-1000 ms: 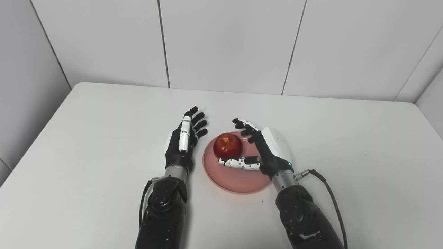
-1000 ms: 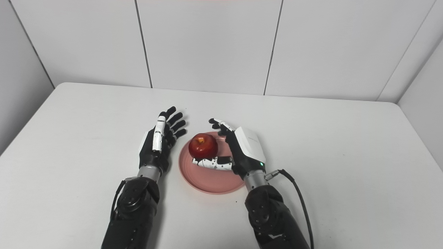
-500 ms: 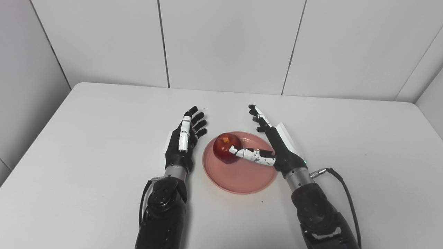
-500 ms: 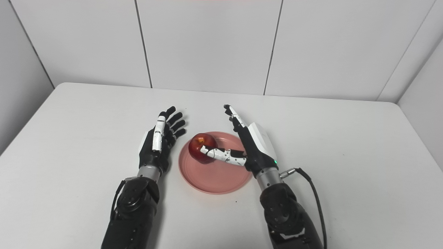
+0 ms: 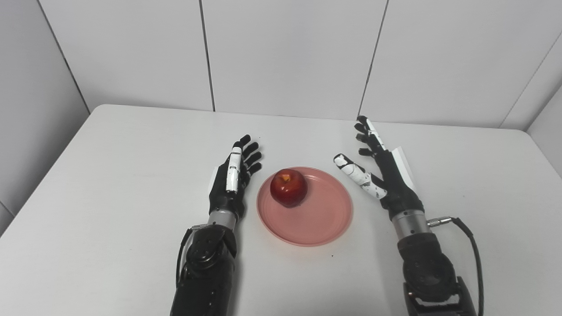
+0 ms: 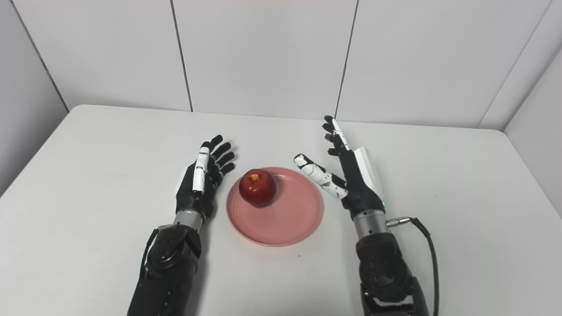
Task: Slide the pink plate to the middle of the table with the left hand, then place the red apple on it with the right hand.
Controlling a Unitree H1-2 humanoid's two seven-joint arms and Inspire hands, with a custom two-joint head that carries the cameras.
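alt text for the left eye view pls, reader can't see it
A red apple sits on a pink plate mid-table. The robot's left hand and right hand flank the plate, both open, touching neither plate nor apple.

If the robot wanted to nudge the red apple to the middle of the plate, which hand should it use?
Probably the left robot hand. It sits open right beside the round pink plate, on the side where the shiny red apple rests. The right robot hand, also open, is farther off.
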